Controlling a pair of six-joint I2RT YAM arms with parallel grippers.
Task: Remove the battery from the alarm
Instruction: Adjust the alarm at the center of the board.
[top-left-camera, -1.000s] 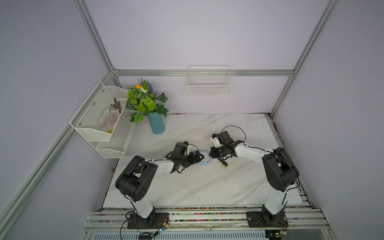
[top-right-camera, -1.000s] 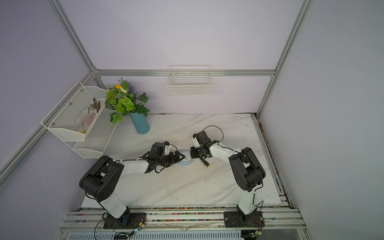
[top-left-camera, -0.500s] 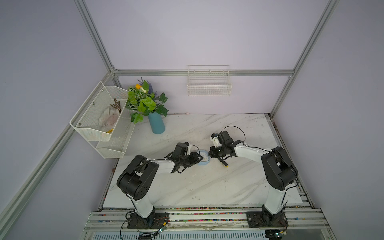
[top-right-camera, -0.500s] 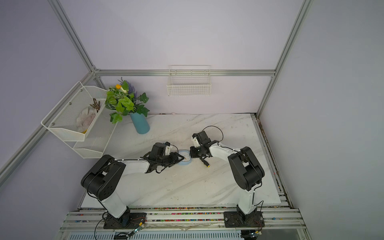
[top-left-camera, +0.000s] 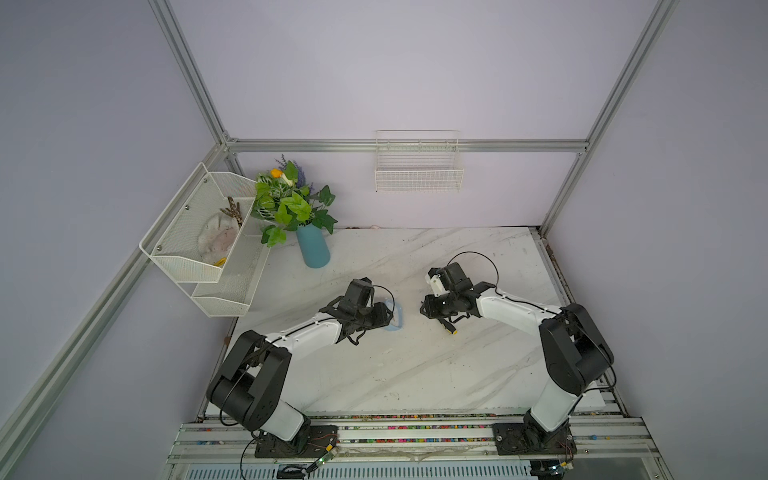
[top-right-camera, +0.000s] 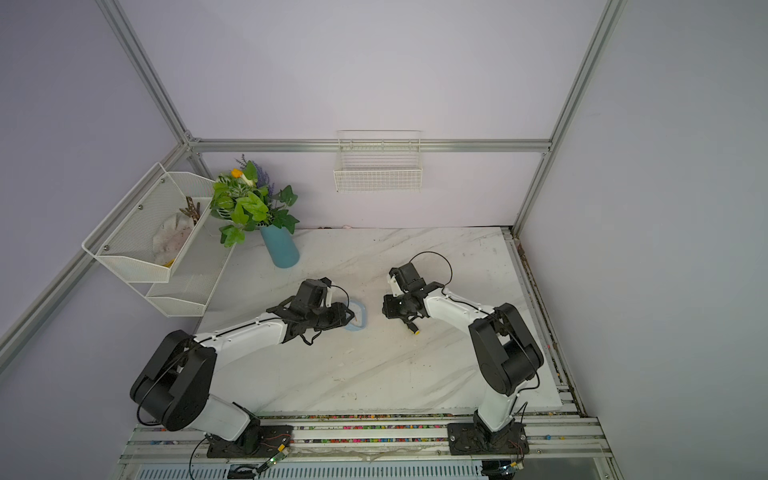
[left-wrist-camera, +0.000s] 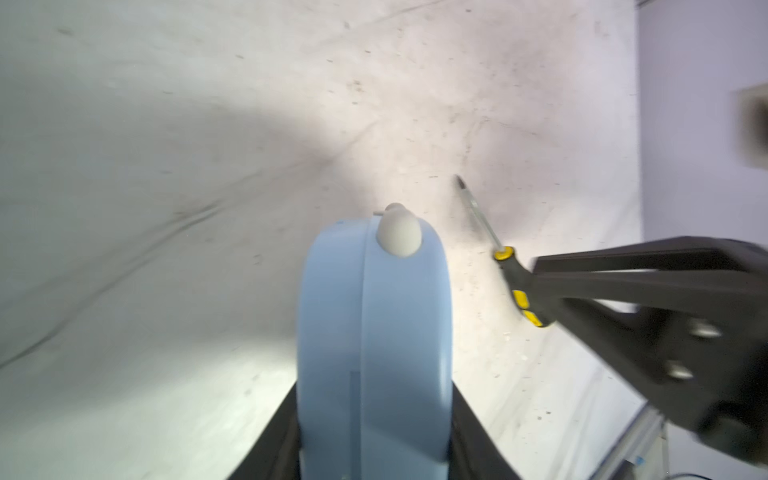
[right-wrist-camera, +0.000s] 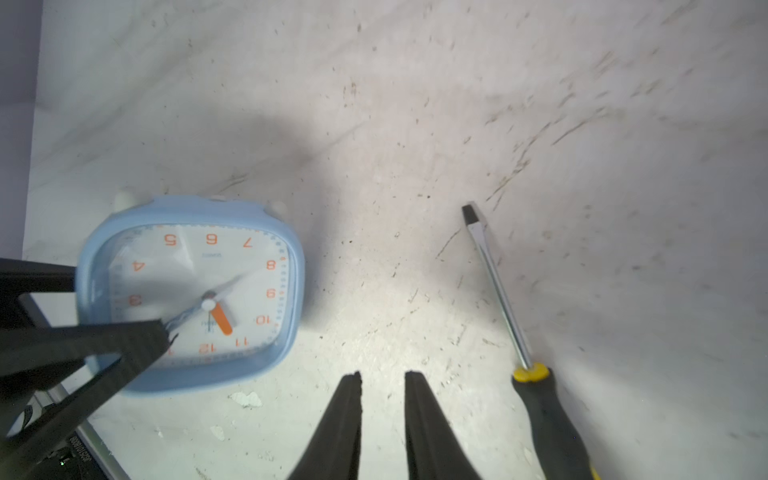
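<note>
Left pincer (left-wrist-camera: 374, 399) had the alarm (left-wrist-camera: 374, 324) clamped edge-on between its jaws, over the middle of the table (right-wrist-camera: 415, 104) — whether it touched the surface was hard to say. Right pincer (right-wrist-camera: 382, 378) hovered just beside the alarm, jaws a narrow gap apart, gripping nothing — the screwdriver (right-wrist-camera: 542, 411) lay flat on its other side.

The alarm (right-wrist-camera: 191, 291) is a light-blue rounded square with a white face and orange numerals. It is held edge-on over mid table (top-left-camera: 415, 374), pinched face and back by the left gripper (left-wrist-camera: 374, 415).
</note>
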